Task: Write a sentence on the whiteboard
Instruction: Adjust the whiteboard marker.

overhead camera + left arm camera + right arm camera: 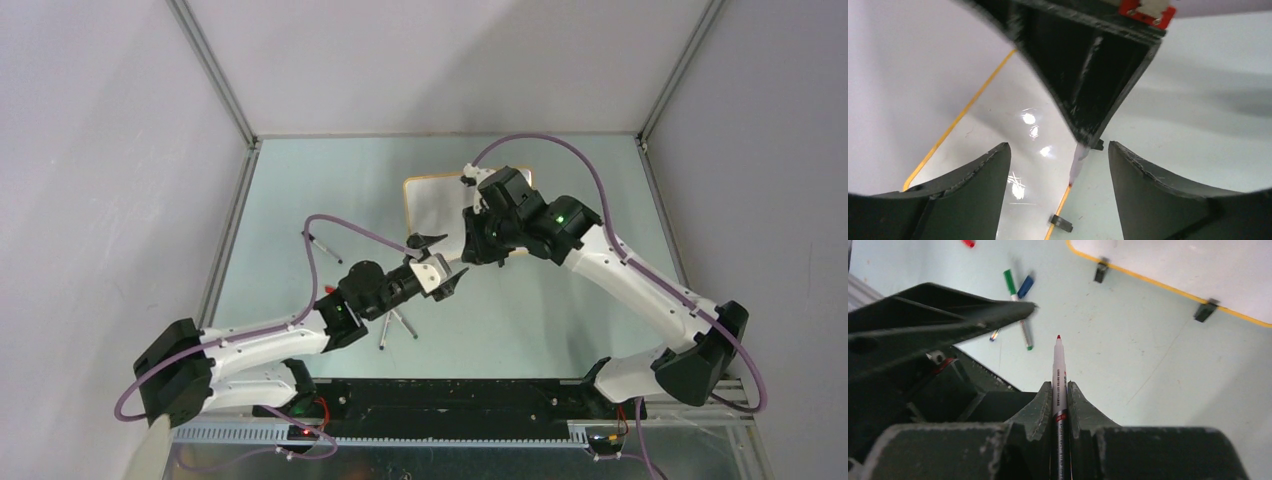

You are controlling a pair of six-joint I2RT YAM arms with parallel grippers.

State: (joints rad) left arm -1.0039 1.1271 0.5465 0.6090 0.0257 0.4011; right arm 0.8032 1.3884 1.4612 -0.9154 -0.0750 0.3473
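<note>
While a red-tipped marker [1057,365] is clamped in the right tool [1059,390] and the left tool [440,264] is spread apart, the whiteboard [432,205], set at the far middle of the tabletop [560,300], is seen unmarked where visible; all writing is judged left.

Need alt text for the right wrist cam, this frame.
The right gripper is shut on a white marker with a bare red tip, pointing out over the pale green table. Top right: the corner of a glossy white whiteboard with thin orange frame and two black clip feet; top left: a green marker and a blue marker lying loose.
</note>
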